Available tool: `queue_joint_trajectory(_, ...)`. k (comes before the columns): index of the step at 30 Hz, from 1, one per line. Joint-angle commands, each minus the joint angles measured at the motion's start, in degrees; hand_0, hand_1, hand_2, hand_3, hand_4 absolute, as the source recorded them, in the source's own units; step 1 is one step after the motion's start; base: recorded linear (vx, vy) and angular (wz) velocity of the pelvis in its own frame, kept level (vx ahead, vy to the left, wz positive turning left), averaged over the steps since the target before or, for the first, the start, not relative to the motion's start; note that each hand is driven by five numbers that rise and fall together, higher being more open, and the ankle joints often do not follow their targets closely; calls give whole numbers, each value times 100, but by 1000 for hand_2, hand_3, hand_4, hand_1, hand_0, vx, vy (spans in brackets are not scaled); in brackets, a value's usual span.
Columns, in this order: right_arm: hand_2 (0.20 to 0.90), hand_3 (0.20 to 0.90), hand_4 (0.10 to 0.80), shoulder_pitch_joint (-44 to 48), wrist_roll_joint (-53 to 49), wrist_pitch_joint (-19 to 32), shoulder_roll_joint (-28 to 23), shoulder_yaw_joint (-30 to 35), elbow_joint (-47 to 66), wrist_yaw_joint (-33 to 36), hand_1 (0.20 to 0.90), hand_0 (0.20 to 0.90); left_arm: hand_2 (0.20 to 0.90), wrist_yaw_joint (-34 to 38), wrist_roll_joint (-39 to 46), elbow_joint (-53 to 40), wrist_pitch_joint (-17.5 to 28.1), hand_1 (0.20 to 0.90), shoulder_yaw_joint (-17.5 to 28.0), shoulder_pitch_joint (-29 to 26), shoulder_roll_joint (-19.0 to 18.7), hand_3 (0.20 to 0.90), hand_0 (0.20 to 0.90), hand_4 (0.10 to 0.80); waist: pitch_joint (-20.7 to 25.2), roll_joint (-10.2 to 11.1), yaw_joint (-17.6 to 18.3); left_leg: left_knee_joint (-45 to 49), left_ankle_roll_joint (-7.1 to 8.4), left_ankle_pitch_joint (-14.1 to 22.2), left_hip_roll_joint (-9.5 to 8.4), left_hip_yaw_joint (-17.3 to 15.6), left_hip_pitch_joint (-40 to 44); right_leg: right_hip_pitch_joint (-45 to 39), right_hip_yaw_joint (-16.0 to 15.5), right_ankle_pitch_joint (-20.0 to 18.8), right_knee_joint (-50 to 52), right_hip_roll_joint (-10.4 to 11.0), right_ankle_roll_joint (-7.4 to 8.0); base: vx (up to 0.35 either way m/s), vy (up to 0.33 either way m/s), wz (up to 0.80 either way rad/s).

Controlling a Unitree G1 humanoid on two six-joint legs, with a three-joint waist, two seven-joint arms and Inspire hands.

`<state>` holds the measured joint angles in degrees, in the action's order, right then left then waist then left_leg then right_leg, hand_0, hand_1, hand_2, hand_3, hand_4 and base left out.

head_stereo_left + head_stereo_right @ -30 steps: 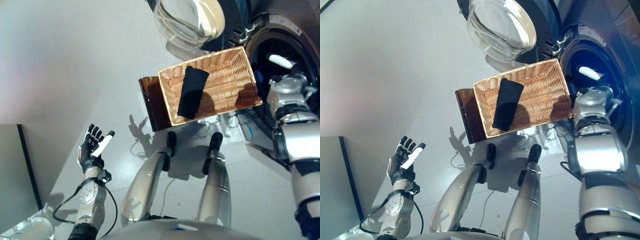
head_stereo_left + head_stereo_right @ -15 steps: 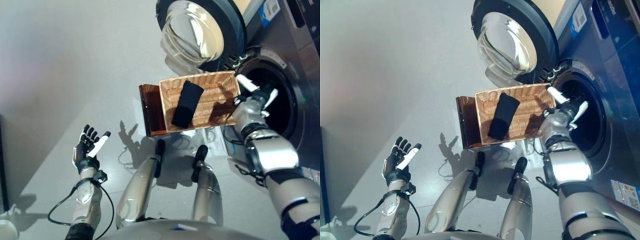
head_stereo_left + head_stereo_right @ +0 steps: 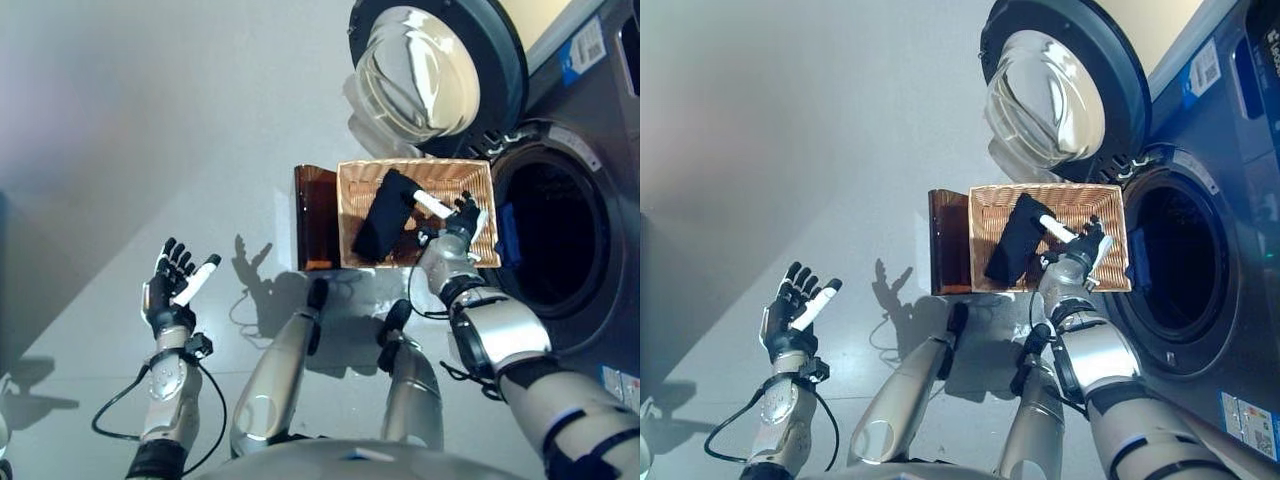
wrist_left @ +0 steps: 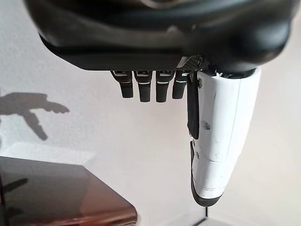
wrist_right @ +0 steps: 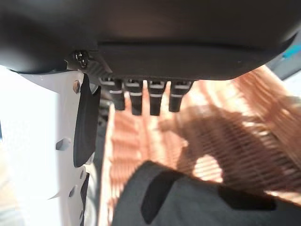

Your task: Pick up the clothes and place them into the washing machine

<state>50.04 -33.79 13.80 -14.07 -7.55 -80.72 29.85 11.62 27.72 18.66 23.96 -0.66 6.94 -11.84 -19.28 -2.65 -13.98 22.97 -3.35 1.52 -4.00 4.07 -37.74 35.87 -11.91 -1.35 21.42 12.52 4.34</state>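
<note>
Right hand (image 3: 1077,247) moved from washer drum opening (image 3: 1175,280) to over wicker basket (image 3: 1105,205); fingers (image 5: 141,98) straight, spread, gripping nothing. Black garment (image 3: 1015,240) lies in basket, just beside thumb side of hand and below fingertips; contact unclear. Left hand (image 3: 172,290) idle at side, well apart, fingers open, palm inward. Washer door (image 3: 1055,95) open above basket.

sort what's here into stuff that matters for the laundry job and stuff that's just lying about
Job:
black cloth, lying in the basket
wicker basket
washer, drum open
washer door, swung open
right hand, open, over the basket beside the cloth

Lying about:
brown stand beside the basket
left hand, open and idle over the floor
</note>
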Motion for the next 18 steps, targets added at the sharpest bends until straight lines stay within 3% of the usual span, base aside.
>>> queue_joint_trajectory(1, 900, 900, 800, 9, -59, 411, -209, -29, 160, 63, 900, 900, 900, 194, -219, -892, 510, 900, 383, 49, -317, 900, 900, 800, 57, -7, -286, -156, 335, 93, -79, -96, -385, -36, -52, 1014, 652, -79, -264, 18, 14, 11)
queue_joint_trajectory(15, 900, 900, 800, 687, -206, 318, -408, 55, -260, 283, 900, 900, 900, 617, -550, -1452, 654, 900, 231, -411, -330, 900, 900, 800, -212, -159, -756, 586, 275, 293, -366, 115, -1210, 575, -294, 1412, 1572, 196, -286, 23, 8, 20)
queue_joint_trajectory(16, 359, 359, 414, 872, -121, 191, -520, 33, -404, 366, 359, 359, 900, 677, -602, -1479, 638, 900, 218, -492, -370, 900, 900, 800, -219, -158, -839, 582, 279, 268, -411, 175, -1305, 646, -348, 1442, 1629, 230, -289, 28, -12, 33)
queue_joint_trajectory(17, 200, 200, 300, 961, -89, 182, -538, 31, -437, 395, 200, 200, 900, 722, -600, -1480, 640, 900, 223, -547, -367, 900, 900, 800, -224, -163, -870, 589, 282, 264, -426, 188, -1336, 687, -369, 1451, 1651, 245, -288, 18, -9, 31)
queue_joint_trajectory(18, 200, 200, 300, 975, -85, 181, -541, 33, -442, 399, 200, 200, 900, 727, -603, -1478, 639, 900, 223, -560, -367, 900, 900, 800, -227, -162, -870, 593, 282, 264, -428, 190, -1345, 696, -370, 1453, 1656, 247, -289, 10, 1, 22)
